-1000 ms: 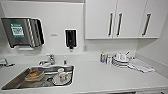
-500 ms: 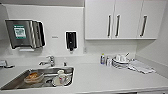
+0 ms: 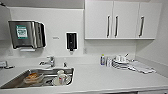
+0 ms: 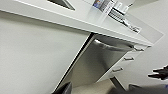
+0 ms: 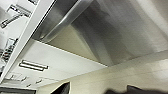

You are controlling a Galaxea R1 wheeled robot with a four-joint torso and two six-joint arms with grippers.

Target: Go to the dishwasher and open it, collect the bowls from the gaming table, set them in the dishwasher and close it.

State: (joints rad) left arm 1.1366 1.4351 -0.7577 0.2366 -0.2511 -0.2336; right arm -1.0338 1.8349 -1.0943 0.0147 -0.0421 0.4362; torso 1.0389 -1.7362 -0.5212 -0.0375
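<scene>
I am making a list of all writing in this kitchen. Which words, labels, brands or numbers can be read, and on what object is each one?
No text can be read here.
Green label on the steel paper towel dispenser: too blurred to read.
Small mark on the wall beside the dispenser: too blurred.
Label on the bottle on the counter: too small.
Dishwasher front: no marking can be made out.

- You can see a green-and-white label [image 3: 21, 32] on the steel paper towel dispenser [image 3: 27, 34]; its wording cannot be read.
- A bottle [image 4: 101, 4] on the counter [image 4: 82, 17] bears a coloured label, also unreadable.
</scene>
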